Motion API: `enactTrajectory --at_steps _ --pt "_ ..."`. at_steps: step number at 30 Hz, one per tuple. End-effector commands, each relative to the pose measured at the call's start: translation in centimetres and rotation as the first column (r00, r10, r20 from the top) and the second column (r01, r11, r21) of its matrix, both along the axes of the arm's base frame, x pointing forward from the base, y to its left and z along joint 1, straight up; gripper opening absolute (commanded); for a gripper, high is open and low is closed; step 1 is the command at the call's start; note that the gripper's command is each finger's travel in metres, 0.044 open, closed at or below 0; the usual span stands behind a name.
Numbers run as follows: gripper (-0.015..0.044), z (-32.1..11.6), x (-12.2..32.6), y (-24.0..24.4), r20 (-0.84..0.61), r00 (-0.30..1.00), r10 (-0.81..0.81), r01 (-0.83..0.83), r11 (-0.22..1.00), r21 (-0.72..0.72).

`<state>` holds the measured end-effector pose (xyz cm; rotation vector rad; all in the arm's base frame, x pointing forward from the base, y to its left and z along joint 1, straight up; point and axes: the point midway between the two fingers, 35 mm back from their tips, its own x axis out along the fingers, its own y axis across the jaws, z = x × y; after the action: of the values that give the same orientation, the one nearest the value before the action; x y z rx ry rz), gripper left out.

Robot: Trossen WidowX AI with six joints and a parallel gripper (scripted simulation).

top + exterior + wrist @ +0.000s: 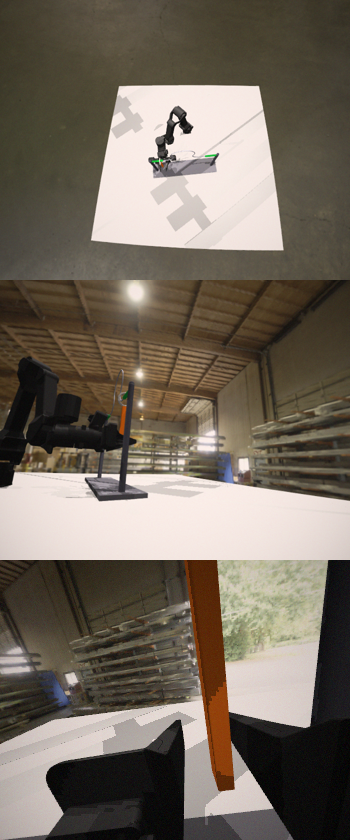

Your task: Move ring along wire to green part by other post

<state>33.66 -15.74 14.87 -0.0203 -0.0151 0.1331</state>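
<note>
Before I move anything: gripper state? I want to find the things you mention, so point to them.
Gripper (163,169) (134,441) (201,721): open, holding nothing; the orange handle (162,164) (122,420) (212,670) stands between its parted fingers, not clamped.
</note>
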Motion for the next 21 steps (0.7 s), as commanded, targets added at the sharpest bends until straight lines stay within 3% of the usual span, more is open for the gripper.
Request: enactTrajectory --at_steps 1,8,19,21 --pt "0.016 0.09 0.09 -0.14 0.001 1.0 -0.005 0.005 1.0 0.003" --pt "0.016 0.09 0.09 -0.14 0.001 1.0 -0.005 0.005 1.0 0.003" --pt "-0.0129 0.01 0.01 -0.01 0.0 1.0 0.0 0.0 1.0 0.0" --pt "-0.015 0.01 0.01 -0.01 0.0 1.0 0.0 0.0 1.0 0.0"
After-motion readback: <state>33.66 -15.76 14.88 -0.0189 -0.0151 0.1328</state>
